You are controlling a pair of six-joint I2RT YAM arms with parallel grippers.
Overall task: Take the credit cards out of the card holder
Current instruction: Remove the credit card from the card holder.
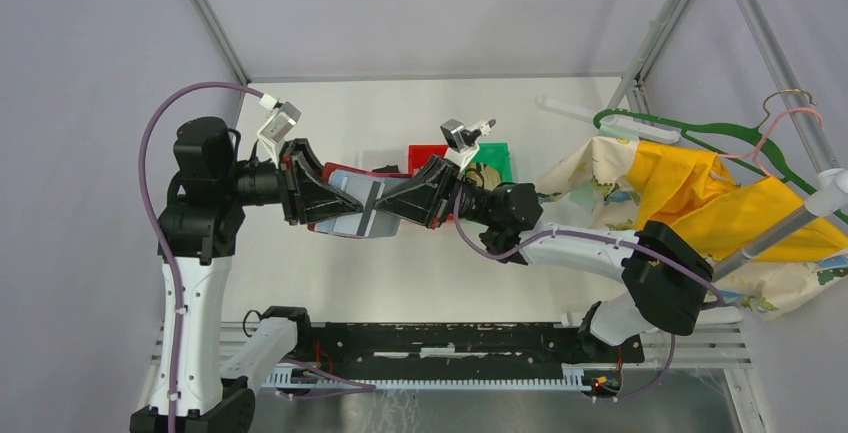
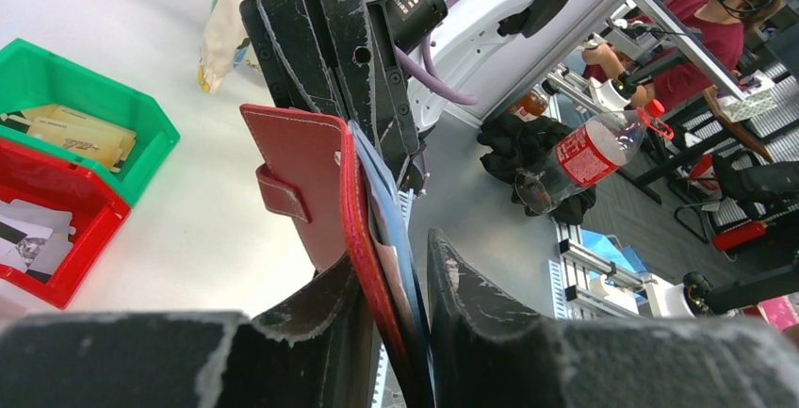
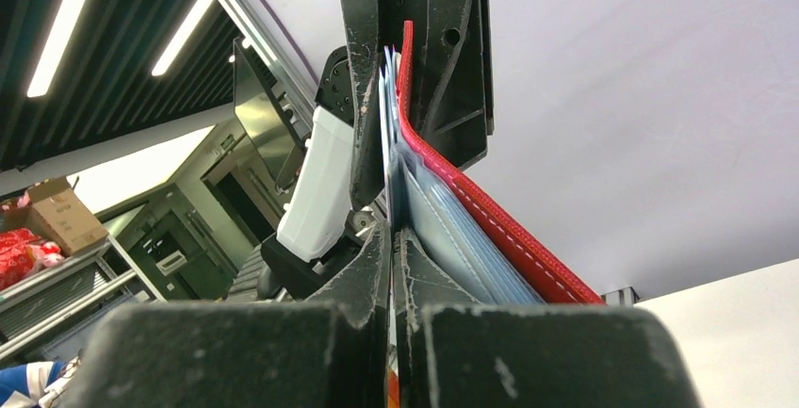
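The red card holder (image 1: 322, 170) hangs in the air between my two grippers, above the middle of the table. My left gripper (image 1: 352, 209) is shut on its red cover and pale blue-grey leaves (image 2: 400, 238); the cover with its clasp tab (image 2: 311, 182) rises from those jaws (image 2: 391, 271). My right gripper (image 1: 388, 199) comes in from the opposite side. Its jaws (image 3: 391, 238) are pressed together on a thin card edge, with the blue-grey leaves (image 3: 452, 238) and red cover (image 3: 499, 234) lying outside its right finger. A pale card with a dark stripe (image 1: 350, 187) shows between the grippers.
A red bin (image 1: 425, 156) and a green bin (image 1: 497, 160) stand behind the grippers; the green bin (image 2: 113, 97) holds tan cards (image 2: 80, 135), the red bin (image 2: 89, 215) holds paper pieces. Yellow cloth (image 1: 690, 188) and a green hanger (image 1: 700, 133) lie at the right.
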